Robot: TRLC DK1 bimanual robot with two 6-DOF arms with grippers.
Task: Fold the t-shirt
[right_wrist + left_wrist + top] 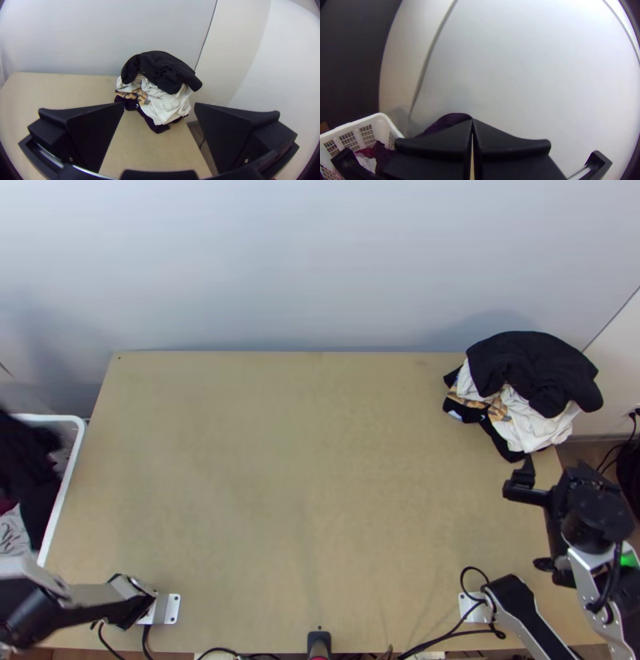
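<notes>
At the left edge of the top view, you have a white plastic laundry basket (72,488) with dark and pale clothes inside. The left wrist view puts your left gripper (472,120) beside it, its black fingers pinched together on a dark purple cloth (451,119) bunched at the tips; you can't make out its full shape. At the right of the frame, your right gripper (558,476) is spread wide and holds nothing, just below the heap of black and white garments (532,372) on the upper-right corner of the light wooden table (304,484).
</notes>
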